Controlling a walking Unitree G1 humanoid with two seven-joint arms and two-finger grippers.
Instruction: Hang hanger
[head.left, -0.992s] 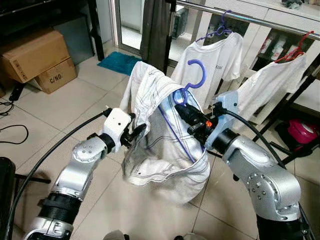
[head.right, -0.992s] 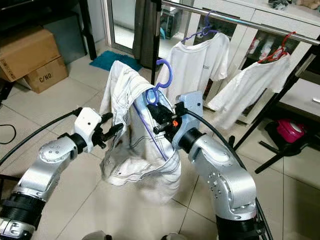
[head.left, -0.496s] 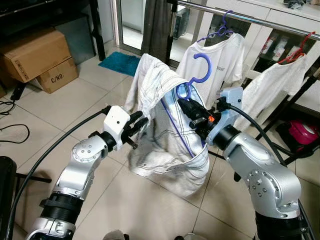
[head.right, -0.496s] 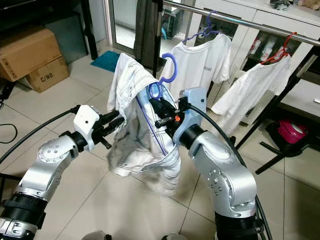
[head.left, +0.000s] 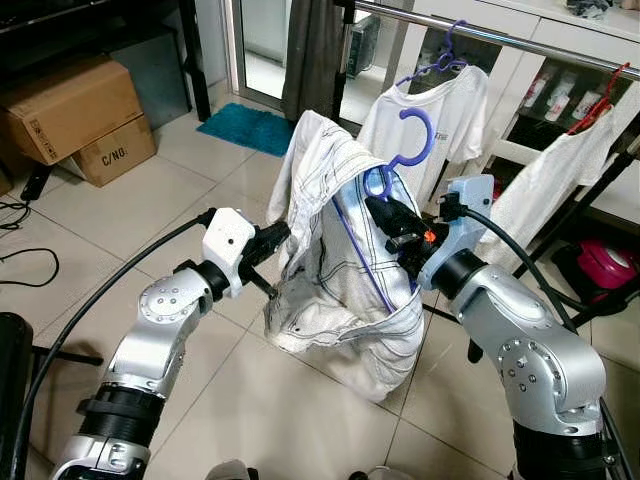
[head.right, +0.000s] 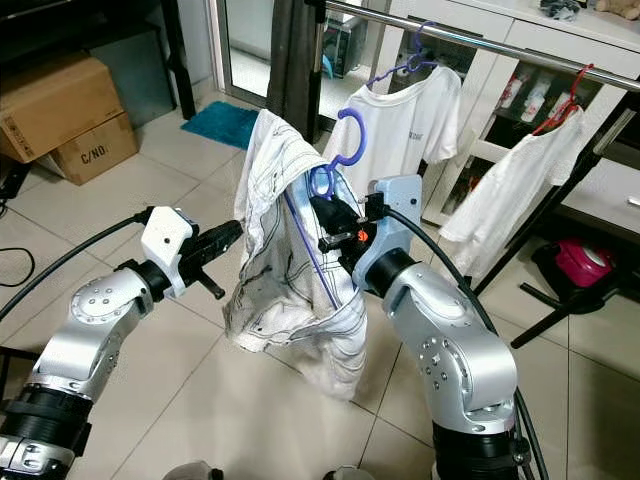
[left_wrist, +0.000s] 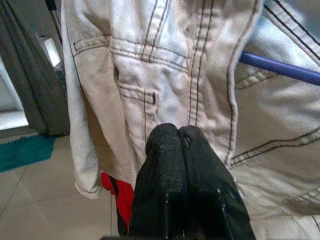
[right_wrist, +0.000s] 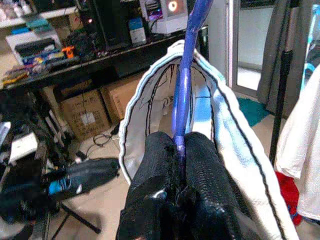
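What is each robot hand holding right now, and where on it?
Right hand grips the purple hanger low on its neck; left hand, shut, holds nothing beside the white garment.

Pale glossy tiled floor (head.left: 130, 200). Brown cardboard boxes (head.left: 70, 115) at left, teal mat (head.left: 243, 128) by dark curtain (head.left: 312, 55). White cabinets (head.left: 560, 60) behind metal rail (head.left: 500, 38).

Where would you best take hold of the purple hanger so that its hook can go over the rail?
Grip the purple hanger at the neck just below the hook, from the near side, where the right gripper grips it. The hook stands free above the white garment, so it could likely reach the rail.
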